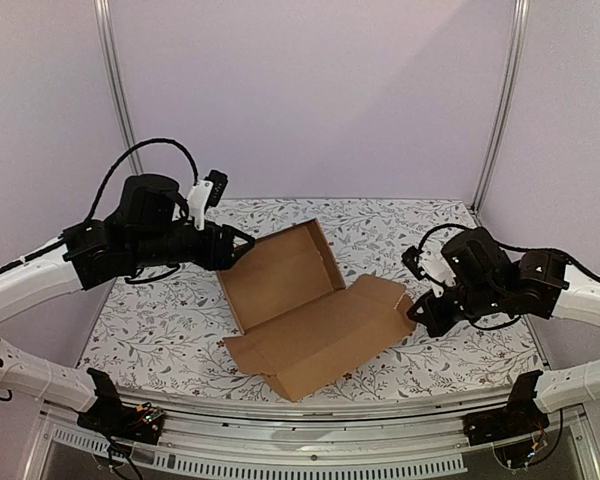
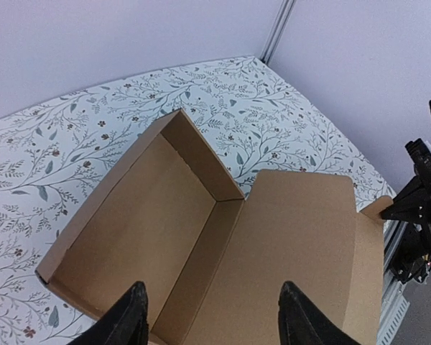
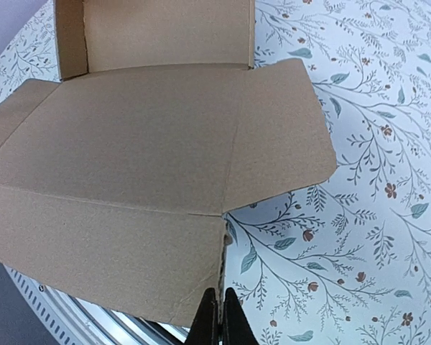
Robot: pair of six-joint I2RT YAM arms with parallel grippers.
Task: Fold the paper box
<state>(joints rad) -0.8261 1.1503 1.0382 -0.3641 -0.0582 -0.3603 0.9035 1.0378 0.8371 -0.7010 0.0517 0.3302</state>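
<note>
The paper box lies half-formed on the worktop between the jaws. The left jaws gape empty over its tray. The right jaws, shut, sit at the edge of the lid, probably to lift it.

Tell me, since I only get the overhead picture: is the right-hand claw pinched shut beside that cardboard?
Observer: Yes. Its own camera shows the right gripper with its fingers pressed together, right at an edge of the paper box. I cannot tell whether any cardboard sits between them.
Visitor: And the other claw?
Observer: The left gripper is open. Its camera shows two fingers spread wide above the box, holding nothing.
Visitor: Is anything inside the box?
Observer: The left wrist camera looks straight down into the open half, and it shows only bare cardboard.
</note>
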